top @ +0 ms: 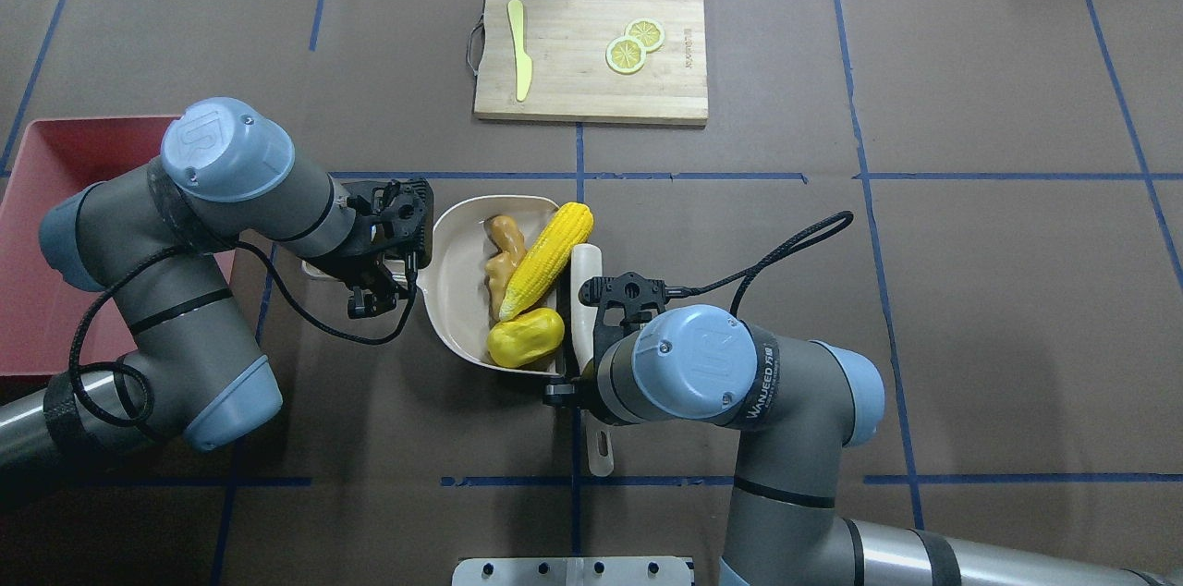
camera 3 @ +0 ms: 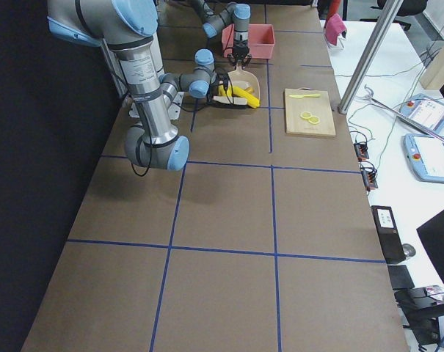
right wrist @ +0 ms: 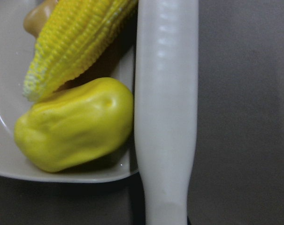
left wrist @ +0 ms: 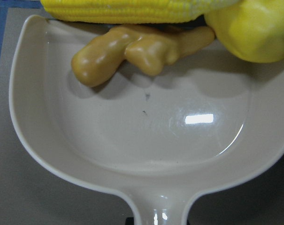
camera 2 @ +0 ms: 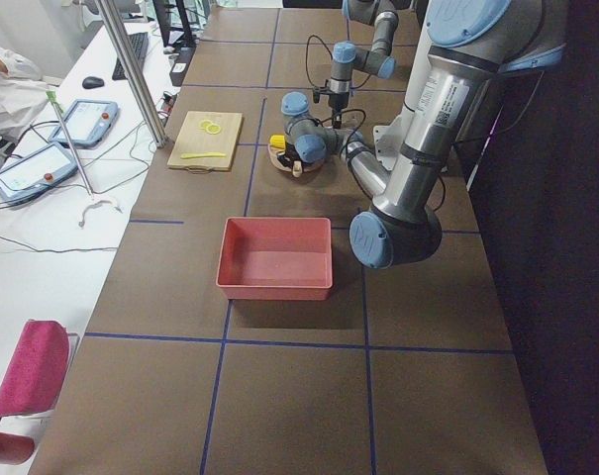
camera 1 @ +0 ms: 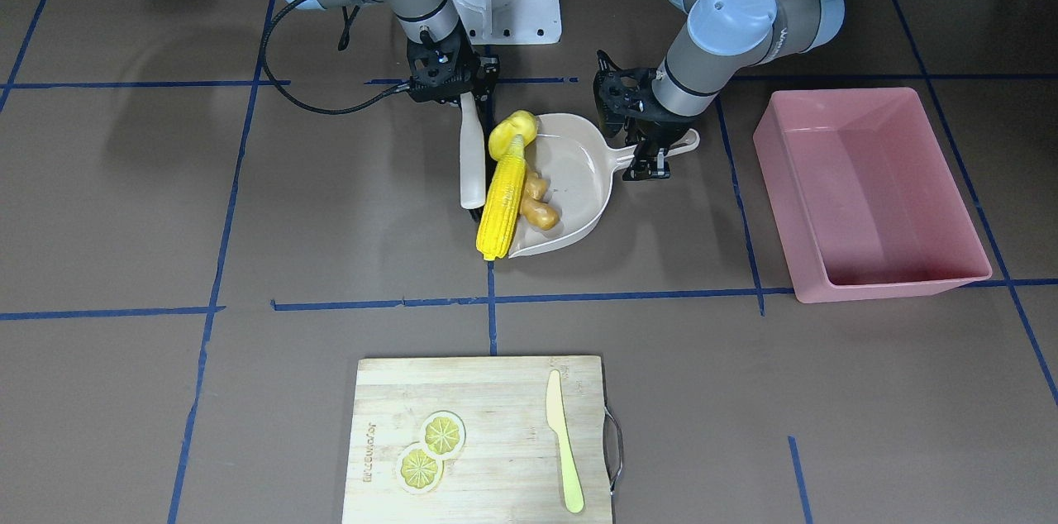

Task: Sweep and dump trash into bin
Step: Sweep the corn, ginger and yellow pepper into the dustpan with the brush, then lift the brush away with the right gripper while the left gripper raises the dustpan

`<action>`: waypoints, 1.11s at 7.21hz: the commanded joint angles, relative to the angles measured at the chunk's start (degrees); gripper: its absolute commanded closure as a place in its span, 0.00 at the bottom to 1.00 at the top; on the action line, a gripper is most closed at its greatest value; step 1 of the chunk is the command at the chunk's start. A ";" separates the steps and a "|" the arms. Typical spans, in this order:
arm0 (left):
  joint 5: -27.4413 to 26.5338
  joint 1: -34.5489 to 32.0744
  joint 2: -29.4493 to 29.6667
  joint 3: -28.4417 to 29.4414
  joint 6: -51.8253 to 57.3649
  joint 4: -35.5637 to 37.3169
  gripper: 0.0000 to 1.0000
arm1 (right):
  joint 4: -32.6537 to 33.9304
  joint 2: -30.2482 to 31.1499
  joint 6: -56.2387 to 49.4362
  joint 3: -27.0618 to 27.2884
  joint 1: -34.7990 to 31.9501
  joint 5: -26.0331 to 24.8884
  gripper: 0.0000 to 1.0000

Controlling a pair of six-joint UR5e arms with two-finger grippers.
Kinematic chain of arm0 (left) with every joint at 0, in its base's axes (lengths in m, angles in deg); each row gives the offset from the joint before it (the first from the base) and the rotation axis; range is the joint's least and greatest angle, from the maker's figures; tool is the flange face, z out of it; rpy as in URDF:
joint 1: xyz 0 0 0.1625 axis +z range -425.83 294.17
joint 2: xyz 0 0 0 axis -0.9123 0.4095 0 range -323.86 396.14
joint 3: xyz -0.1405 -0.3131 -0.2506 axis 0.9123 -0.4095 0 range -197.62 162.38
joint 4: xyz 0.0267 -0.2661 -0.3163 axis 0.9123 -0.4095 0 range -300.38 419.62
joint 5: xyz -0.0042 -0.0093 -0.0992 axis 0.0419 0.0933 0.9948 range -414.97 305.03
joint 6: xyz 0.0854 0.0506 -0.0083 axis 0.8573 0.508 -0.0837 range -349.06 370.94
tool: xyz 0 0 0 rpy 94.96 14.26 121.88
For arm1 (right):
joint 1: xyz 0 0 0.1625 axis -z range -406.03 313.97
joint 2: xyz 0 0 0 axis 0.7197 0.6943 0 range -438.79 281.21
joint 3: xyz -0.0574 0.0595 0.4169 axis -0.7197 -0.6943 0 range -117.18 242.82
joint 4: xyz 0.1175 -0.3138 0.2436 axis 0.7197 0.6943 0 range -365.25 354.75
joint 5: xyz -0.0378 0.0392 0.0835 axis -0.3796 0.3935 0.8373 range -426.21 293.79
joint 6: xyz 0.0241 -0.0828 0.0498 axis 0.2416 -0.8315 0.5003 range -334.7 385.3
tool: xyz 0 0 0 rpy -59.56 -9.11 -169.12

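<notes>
Overhead exterior is showing me the corn cob [top: 545, 261], lumpy yellow piece [top: 525, 338] and ginger root [top: 504, 258] lying at the dustpan's [top: 457, 295] mouth. Left gripper [camera 1: 653, 154] is clamping the dustpan handle, right gripper [camera 1: 465, 97] is gripping the brush [top: 584, 290] just beside them, and the bin [camera 1: 876, 202] is sitting well apart.

Overhead, you lose part of the bin [top: 83, 152] behind the left arm [top: 213, 198], its left end cropped; left wrist view clips corn cob [left wrist: 132, 10] and dustpan [left wrist: 146, 140] handle; right wrist view clips the brush [right wrist: 165, 117] at both ends; side views: trash [camera 3: 236, 93] too small to separate.
</notes>
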 commanded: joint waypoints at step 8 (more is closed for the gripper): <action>0.00 0.00 0.01 0.03 -0.09 0.00 1.00 | 2.13 -3.84 -1.05 -1.93 0.31 -2.23 1.00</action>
